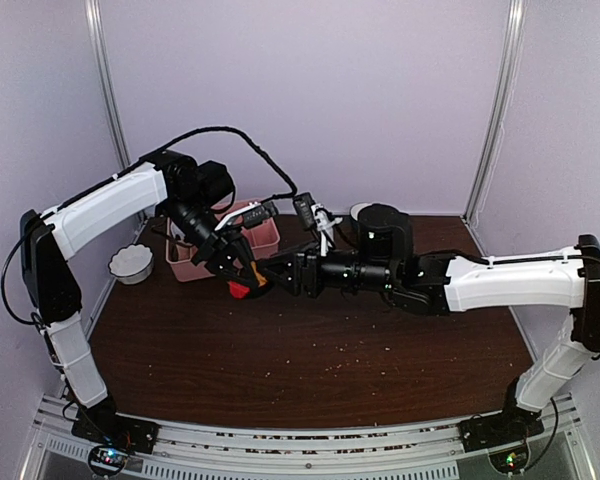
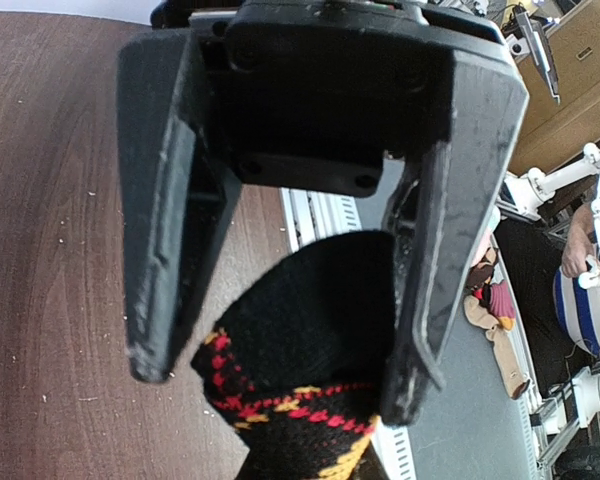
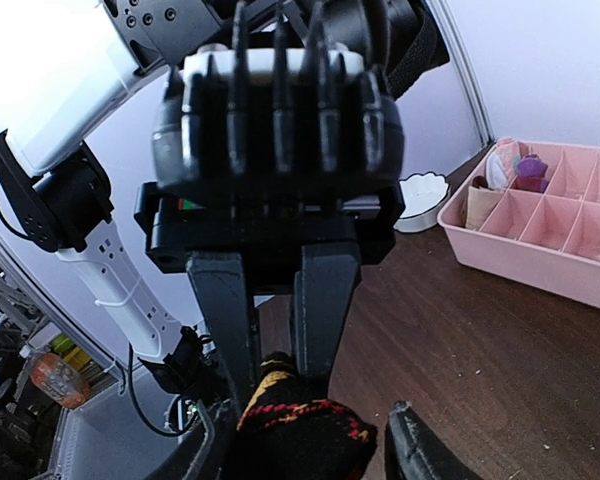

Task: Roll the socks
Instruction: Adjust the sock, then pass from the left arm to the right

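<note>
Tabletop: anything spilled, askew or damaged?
Pale specks litter the dark table, mostly toward its near edge, like crumbs or lint. Nothing else stands out: the argyle sock is pinched in the left gripper, undamaged.

A dark brown wooden bench (image 1: 180, 350), speckled with pale crumbs (image 1: 330, 368), spreads beneath the left hand (image 1: 245, 275); pale lilac walls (image 1: 310, 90) with white corner posts (image 1: 498, 100) rise beyond it.

We are seeing the argyle sock (image 2: 300, 400) running off both wrist views' bottom edge. The right gripper (image 3: 302, 425) is being cropped there too, so we are failing to tell whether it is pinching the sock.
</note>
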{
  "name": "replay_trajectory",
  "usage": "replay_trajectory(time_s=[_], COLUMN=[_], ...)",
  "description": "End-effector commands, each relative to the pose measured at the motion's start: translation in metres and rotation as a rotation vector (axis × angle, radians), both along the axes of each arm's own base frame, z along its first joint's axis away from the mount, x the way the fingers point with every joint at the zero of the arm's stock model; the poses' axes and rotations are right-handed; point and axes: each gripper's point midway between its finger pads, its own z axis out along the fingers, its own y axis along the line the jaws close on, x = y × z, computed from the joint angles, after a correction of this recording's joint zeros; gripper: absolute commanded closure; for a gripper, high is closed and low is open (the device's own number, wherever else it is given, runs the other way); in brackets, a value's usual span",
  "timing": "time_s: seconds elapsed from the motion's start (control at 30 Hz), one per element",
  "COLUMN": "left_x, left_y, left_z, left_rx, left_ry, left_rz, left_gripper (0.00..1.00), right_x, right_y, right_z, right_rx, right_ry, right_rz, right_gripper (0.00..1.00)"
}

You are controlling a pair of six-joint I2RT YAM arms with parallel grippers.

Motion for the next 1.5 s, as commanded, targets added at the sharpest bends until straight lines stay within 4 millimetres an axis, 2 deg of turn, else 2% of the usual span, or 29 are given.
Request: replay_trajectory(time_s=[0.0, 0.1, 0.13, 0.17, 0.23, 0.27, 0.37, 0.47, 0.57, 0.67, 0.73, 0.8, 0.87, 1.0, 1.2, 1.27, 1.3, 1.37, 1.47], left_x=[0.0, 0.001, 0.0, 0.0, 0.0, 0.0, 0.0, 0.0, -0.001, -0.002, -0.003, -0.004, -0.005, -0.007, -0.005, -0.005, -0.004, -0.001, 0.0], left_y=[-0.001, 0.0, 0.0, 0.001, 0.001, 0.001, 0.002, 0.001, 0.001, 0.001, 0.002, 0.004, 0.004, 0.004, 0.002, 0.002, 0.001, 0.001, 0.001], left_z=[0.011, 0.012, 0.012, 0.012, 0.011, 0.011, 0.009, 0.008, 0.007, 0.008, 0.007, 0.007, 0.005, 0.004, 0.006, 0.006, 0.005, 0.003, 0.004], left_rx=[-0.036, -0.036, -0.034, -0.033, -0.029, -0.028, -0.024, -0.023, -0.025, -0.027, -0.027, -0.025, -0.018, -0.012, -0.021, -0.019, -0.016, -0.001, 0.002], left_ry=[-0.015, -0.019, -0.022, -0.025, -0.028, -0.027, -0.023, -0.02, -0.019, -0.017, -0.019, -0.026, -0.032, -0.035, -0.034, -0.038, -0.041, -0.044, -0.04], left_rz=[-0.011, -0.011, -0.013, -0.015, -0.016, -0.017, -0.018, -0.02, -0.021, -0.027, -0.034, -0.04, -0.046, -0.053, -0.053, -0.053, -0.051, -0.034, -0.01], left_gripper=[1.0, 1.0, 1.0, 1.0, 1.0, 1.0, 1.0, 1.0, 1.0, 1.0, 1.0, 1.0, 1.0, 1.0, 1.0, 1.0, 1.0, 0.82, 0.6], right_x=[-0.008, -0.009, -0.009, -0.01, -0.012, -0.014, -0.015, -0.02, -0.017, -0.013, -0.012, -0.01, -0.009, -0.008, -0.006, -0.007, -0.007, -0.006, -0.001], right_y=[0.009, 0.012, 0.013, 0.014, 0.013, 0.012, 0.009, 0.013, 0.014, 0.013, 0.011, 0.011, 0.008, 0.005, 0.009, 0.01, 0.01, 0.009, -0.001], right_z=[-0.019, -0.022, -0.025, -0.027, -0.028, -0.024, -0.013, -0.012, -0.018, -0.015, -0.012, -0.01, -0.007, 0.0, -0.005, -0.006, -0.006, -0.003, 0.008], right_rx=[-0.053, -0.07, -0.081, -0.085, -0.065, -0.047, 0.004, -0.002, -0.02, 0.001, 0.017, 0.027, 0.042, 0.063, 0.051, 0.058, 0.061, 0.073, 0.12], right_ry=[0.054, 0.069, 0.081, 0.092, 0.104, 0.102, 0.102, 0.113, 0.126, 0.12, 0.123, 0.132, 0.138, 0.124, 0.15, 0.154, 0.154, 0.144, 0.093], right_rz=[0.068, 0.091, 0.104, 0.116, 0.141, 0.151, 0.171, 0.207, 0.201, 0.188, 0.185, 0.185, 0.187, 0.184, 0.187, 0.198, 0.199, 0.189, 0.138], right_gripper=[0.52, 0.64, 0.64, 0.61, 0.46, 0.44, 0.41, 0.41, 0.51, 0.66, 0.72, 0.68, 0.52, 0.51, 0.67, 0.85, 0.98, 1.0, 1.0])
